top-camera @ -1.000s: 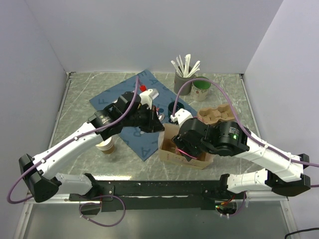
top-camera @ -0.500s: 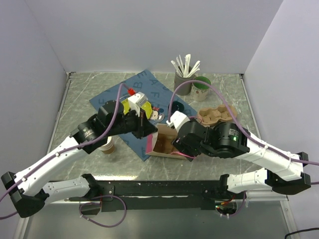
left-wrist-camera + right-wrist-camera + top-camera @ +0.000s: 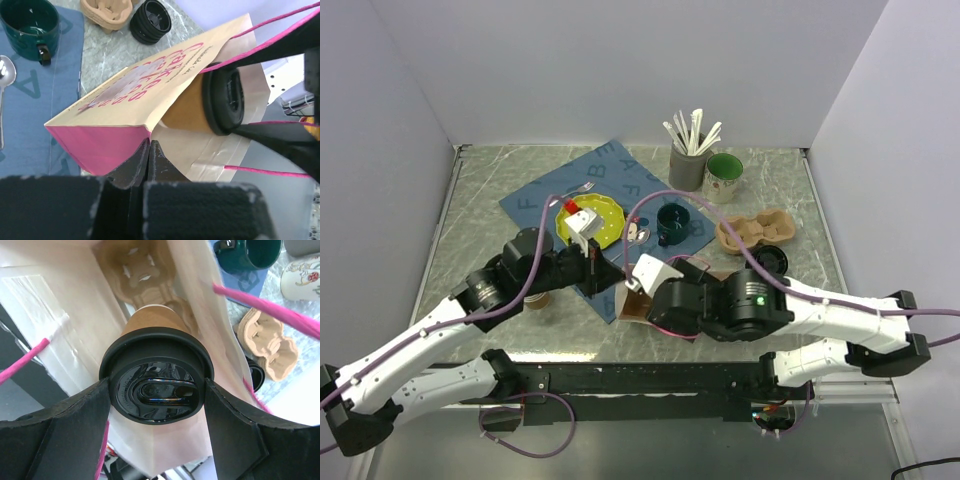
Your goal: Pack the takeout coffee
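Observation:
The takeout coffee [image 3: 150, 322], a brown paper cup with a black lid [image 3: 156, 405], lies sideways in the mouth of a kraft paper bag [image 3: 150, 95] with pink sides and handles. My right gripper [image 3: 156, 385] is shut on it, one finger pressing each side of the lid. In the left wrist view the cup [image 3: 187, 110] shows half inside the bag. My left gripper [image 3: 148, 146] is shut on the rim of the bag's mouth. From above, the two grippers meet at the bag [image 3: 624, 306] near the front middle, and the cup is hidden there.
A moulded cup carrier [image 3: 137, 270] sits deep in the bag. On the blue mat [image 3: 535, 205] are a yellow plate [image 3: 592, 215], a spoon [image 3: 636, 232] and a dark green mug [image 3: 672, 222]. Another carrier [image 3: 752, 228], black lids [image 3: 770, 258], a stirrer pot [image 3: 688, 165] and stacked cups [image 3: 536, 298] stand around.
Both grippers and the bag have shifted left and toward the near edge. The left arm has drawn back, uncovering the yellow plate. The bag has turned more onto its side.

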`<state>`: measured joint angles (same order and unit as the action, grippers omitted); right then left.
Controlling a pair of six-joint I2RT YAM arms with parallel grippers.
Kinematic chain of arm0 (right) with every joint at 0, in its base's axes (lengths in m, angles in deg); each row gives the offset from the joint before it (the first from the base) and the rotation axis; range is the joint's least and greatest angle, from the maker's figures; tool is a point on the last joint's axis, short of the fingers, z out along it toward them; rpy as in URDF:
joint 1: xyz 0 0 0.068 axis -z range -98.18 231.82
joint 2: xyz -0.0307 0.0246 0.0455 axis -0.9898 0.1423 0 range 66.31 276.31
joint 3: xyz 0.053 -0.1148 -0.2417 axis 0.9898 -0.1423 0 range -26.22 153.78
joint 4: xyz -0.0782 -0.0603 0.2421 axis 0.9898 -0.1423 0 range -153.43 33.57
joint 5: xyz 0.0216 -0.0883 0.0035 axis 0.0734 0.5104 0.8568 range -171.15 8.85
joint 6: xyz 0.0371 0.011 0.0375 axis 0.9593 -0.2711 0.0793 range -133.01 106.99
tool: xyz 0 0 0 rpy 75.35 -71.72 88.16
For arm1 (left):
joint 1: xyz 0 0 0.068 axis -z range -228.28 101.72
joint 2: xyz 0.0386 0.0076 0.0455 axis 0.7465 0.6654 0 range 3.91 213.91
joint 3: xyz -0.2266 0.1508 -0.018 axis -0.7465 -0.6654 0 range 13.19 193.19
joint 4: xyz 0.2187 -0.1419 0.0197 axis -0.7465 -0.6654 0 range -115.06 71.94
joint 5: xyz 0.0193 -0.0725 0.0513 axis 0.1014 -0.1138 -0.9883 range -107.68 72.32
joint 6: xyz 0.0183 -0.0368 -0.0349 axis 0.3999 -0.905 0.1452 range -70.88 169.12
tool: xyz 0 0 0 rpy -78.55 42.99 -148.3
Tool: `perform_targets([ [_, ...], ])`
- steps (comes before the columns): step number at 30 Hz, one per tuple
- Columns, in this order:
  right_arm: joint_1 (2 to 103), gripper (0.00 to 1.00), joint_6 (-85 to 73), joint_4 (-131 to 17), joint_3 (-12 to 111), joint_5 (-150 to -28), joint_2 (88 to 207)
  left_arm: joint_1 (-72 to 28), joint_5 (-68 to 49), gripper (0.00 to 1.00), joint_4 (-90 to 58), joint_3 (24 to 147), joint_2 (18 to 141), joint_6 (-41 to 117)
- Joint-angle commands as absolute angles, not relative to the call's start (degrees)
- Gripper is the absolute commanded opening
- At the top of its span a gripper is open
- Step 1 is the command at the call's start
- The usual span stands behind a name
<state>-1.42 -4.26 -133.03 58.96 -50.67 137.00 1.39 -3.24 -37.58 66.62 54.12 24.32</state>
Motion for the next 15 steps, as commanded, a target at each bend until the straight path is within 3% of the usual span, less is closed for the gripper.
perform_targets([
  [1,-2.6,0.45,-2.2,-131.6,60.0,-45.1,139.3,1.9,-5.1,0.01,-30.3,64.8,50.1,29.7],
  [15,-0.9,0.45,-1.3,-129.1,55.6,-39.3,141.4,1.9,-1.4,0.01,-27.8,61.8,48.4,38.2],
])
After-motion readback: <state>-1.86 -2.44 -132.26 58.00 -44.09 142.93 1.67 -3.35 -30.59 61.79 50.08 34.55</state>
